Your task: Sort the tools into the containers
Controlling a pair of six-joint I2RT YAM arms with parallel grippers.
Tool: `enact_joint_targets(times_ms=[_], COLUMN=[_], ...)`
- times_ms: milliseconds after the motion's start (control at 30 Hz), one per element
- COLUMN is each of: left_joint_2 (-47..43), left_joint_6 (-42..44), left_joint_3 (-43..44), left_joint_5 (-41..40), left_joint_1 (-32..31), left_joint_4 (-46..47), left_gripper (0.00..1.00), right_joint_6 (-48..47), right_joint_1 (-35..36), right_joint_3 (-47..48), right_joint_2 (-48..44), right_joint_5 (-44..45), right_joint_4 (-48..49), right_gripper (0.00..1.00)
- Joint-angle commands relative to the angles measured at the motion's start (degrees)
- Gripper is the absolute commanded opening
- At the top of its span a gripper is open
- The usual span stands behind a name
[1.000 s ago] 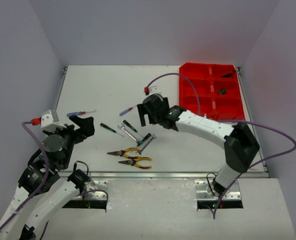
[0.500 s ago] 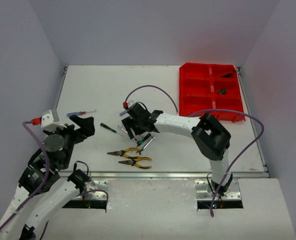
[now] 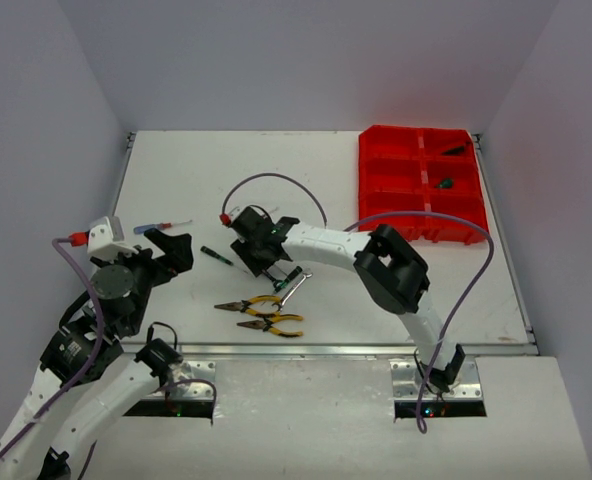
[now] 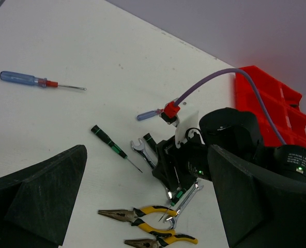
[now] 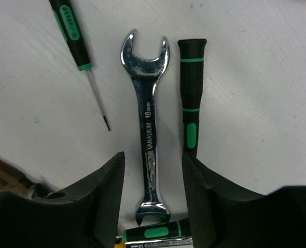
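Left tool (image 3: 168, 250) is idling wide open at counter (image 3: 196, 170) left. Right tool (image 5: 153, 161) is straddling the silver wrench (image 5: 146, 103) lying mid-counter, jaws partly open, not yet pinching; next it's needing a firm close, lift, carry to red tray (image 3: 386, 176) far right. Since a second ago it's been swinging in leftward and narrowing.
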Motion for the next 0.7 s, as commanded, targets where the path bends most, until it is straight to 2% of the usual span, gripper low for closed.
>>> enact_joint_targets(times_ms=[0, 267, 567, 667], left_joint_2=[0.37, -0.14, -0.68, -0.9], left_joint_6=[1.06, 1.18, 1.33, 1.33], left_joint_3=[-0.08, -0.17, -0.17, -0.26], left_joint_5=[0.62, 0.73, 0.97, 1.03], left_joint_1=[-0.07, -0.1, -0.08, -0.16], left_joint_4=[2.45, 2.56, 2.72, 2.78], left_gripper=[1.0, 1.0, 1.0, 1.0], right_joint_6=[-3.8, -4.07, -4.0, -3.88], right_joint_1=[-1.25, -3.04, -4.9, -5.15], right_joint_3=[7.14, 12.09, 11.3, 9.86], right_joint_2=[3.83, 7.56, 7.65, 5.5], right_joint_5=[2.49, 2.53, 0.67, -0.61], right_joint_4=[-3.05, -4.67, -5.07, -4.79], right_gripper=[0.44, 0.42, 0.38, 0.39])
